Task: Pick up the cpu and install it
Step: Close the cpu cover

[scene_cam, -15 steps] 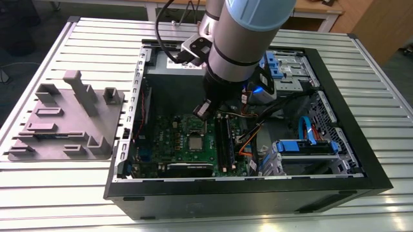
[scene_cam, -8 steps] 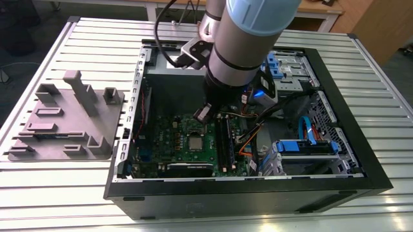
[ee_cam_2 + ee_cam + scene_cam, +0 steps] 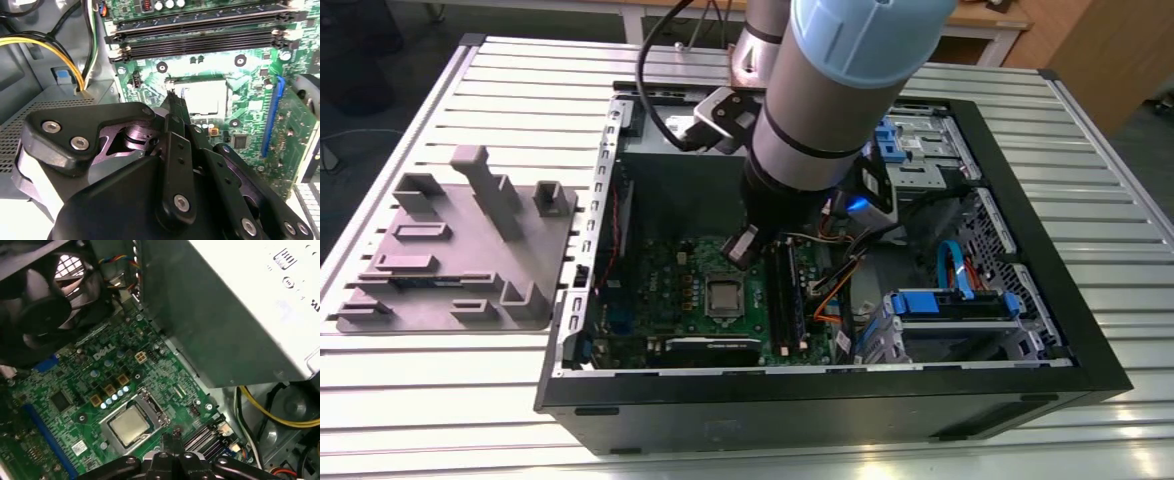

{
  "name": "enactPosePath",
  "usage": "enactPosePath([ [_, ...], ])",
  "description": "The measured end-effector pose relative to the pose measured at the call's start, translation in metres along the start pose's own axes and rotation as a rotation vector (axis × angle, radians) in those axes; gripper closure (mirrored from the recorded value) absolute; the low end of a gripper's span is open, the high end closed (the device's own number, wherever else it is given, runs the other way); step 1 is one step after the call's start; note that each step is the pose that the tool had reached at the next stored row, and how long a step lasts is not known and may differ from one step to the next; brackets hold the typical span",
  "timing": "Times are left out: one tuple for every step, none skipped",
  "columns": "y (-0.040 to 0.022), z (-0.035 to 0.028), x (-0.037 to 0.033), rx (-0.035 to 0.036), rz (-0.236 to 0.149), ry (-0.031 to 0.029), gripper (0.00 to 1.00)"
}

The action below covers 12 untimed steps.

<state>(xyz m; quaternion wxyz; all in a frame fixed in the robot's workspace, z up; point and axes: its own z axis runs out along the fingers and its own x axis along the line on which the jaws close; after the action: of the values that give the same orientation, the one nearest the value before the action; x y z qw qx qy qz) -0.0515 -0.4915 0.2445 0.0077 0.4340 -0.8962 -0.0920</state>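
On the slatted desk (image 3: 480,400), inside the open case (image 3: 854,400), the cpu (image 3: 129,424) lies in its socket (image 3: 150,405), just below the clenched, empty claw (image 3: 167,439).

Arm (image 3: 821,110) — silver-grey tube, pale blue joint cap (image 3: 867,30), black band (image 3: 803,140). Black cable (image 3: 646,50) at wrist. Gripper (image 3: 172,100) — matte black link plates, silver screws (image 3: 181,202), purplish-grey metal between.

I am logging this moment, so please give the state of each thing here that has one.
cpu: seated in the socket, top bare.
end effector: over the board, near the cpu.
computer case: lying flat, side open.
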Motion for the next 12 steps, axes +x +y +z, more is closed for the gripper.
enactPosePath([
  [-0.0001, 0.0, 0.0001, 0.0002, 0.0, 0.0002, 0.9],
  [-0.0001, 0.0, 0.0001, 0.0007, 0.0, 0.0009, 0.9],
  [-0.0001, 0.0, 0.0001, 0.0008, 0.0, 0.0012, 0.9],
  [-0.0001, 0.0, 0.0001, 0.001, 0.0, 0.0014, 0.9],
  [-0.0001, 0.0, 0.0001, 0.001, 0.0, 0.0014, 0.9],
  [0.0001, 0.0001, -0.0001, 0.0011, 0.0, 0.0014, 0.9],
  [0.0003, 0.0002, -0.0005, 0.0011, 0.0, 0.0015, 0.9],
  [0.0004, 0.0003, -0.0007, 0.0013, 0.0, 0.0018, 0.9],
  [0.0005, 0.0003, -0.0008, 0.0016, 0.0, 0.0021, 0.9],
  [0.0006, 0.0003, -0.0008, 0.0016, 0.0, 0.0021, 0.9],
  [0.0006, 0.0003, -0.0008, 0.0016, 0.0, 0.0021, 0.9],
  [0.0006, 0.0003, -0.0008, 0.0017, 0.0, 0.0023, 0.9],
])
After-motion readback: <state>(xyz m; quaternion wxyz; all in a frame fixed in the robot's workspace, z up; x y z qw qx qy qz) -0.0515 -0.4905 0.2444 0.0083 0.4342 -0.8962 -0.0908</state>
